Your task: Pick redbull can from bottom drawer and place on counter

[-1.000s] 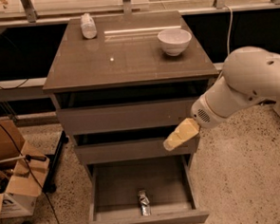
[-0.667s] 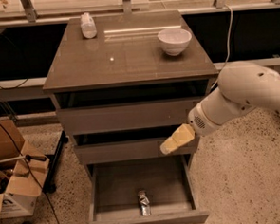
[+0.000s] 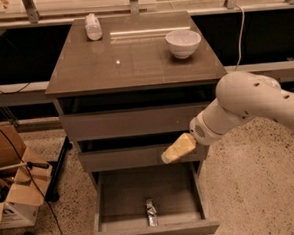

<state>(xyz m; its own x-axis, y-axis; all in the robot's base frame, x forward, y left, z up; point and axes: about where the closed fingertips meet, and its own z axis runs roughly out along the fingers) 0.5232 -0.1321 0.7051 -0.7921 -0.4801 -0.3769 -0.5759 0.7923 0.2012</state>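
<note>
The bottom drawer is pulled open. The redbull can lies on its side near the drawer's front wall. The counter is the glossy grey-brown top of the cabinet. My gripper has yellowish fingers and hangs in front of the middle drawer, above and a little right of the can, at the end of the white arm that reaches in from the right. It holds nothing that I can see.
A white bowl stands at the counter's back right and a white plastic bottle lies at the back left. Cardboard boxes and cables sit on the floor to the left. Speckled floor lies to the right.
The arm and gripper have moved left and slightly down, toward the open bottom drawer. The can, bowl and bottle have not moved.
</note>
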